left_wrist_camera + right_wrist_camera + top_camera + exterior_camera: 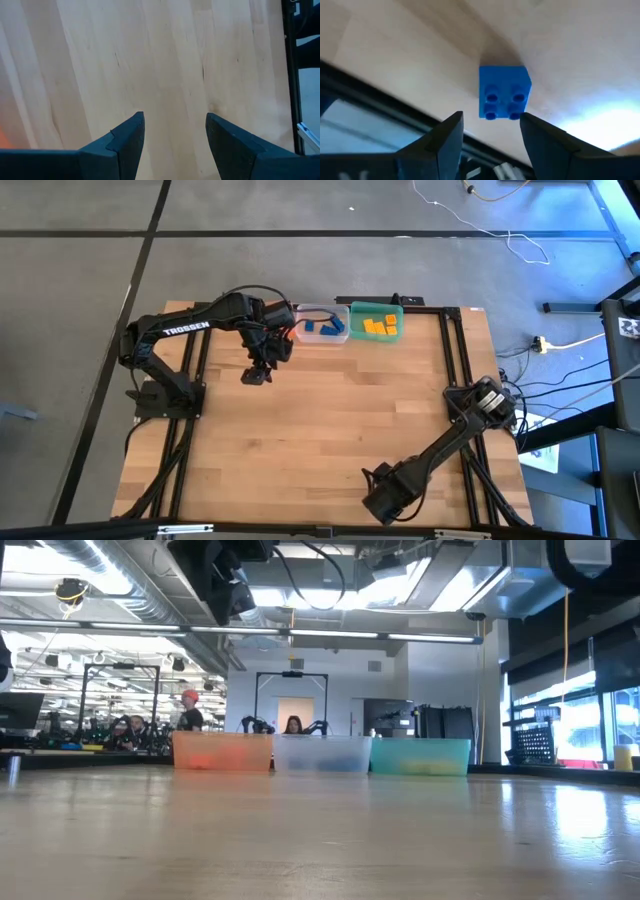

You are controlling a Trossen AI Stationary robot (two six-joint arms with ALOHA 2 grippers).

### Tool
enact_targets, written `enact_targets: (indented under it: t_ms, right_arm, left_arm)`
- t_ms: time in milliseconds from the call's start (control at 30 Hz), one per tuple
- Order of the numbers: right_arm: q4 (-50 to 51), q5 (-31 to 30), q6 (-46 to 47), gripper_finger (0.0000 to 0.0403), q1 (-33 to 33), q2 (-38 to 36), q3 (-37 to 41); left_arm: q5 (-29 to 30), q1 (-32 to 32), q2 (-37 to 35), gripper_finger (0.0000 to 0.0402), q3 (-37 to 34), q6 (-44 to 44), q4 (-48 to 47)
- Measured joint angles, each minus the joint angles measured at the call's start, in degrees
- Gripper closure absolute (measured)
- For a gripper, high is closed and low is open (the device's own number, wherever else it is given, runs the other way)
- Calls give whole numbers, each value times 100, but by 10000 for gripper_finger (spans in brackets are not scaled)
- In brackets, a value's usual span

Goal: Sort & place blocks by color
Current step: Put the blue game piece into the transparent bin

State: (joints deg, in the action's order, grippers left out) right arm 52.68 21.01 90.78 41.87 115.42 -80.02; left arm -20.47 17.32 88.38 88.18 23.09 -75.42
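Blue blocks [322, 327] fill the clear tub [336, 310]; yellow ones [380, 327] fill the green tub [356, 310]. The right gripper [490, 125], fingers spread, approaches one last blue brick [503, 92] near the table's edge. The left gripper [175, 127] hangs released.

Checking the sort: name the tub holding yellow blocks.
The green tub, at the right end of the row; its neighbour, the clear tub, holds blue blocks, not yellow blocks.

Bright ceiling strips [300, 632] light the room evenly, window glare whitens the table [590, 820], foreground soft.
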Motion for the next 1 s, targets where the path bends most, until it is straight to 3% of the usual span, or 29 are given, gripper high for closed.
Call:
enact_targets:
  t_ms: [467,600,700,1000]
  right_arm:
    - [-856,-2,-389,203,-11,-58,845]
    - [-844,-181,-497,230,-14,-60,974]
    - [-818,-256,-813,264,-111,-61,973]
    - [-485,-193,-2357,264,-637,-32,908]
  left_arm:
    - [6,0,4,201,2,-176,24]
    - [20,0,4,201,2,-214,26]
    - [24,0,4,201,2,-366,26]
    - [120,0,6,201,2,-912,23]
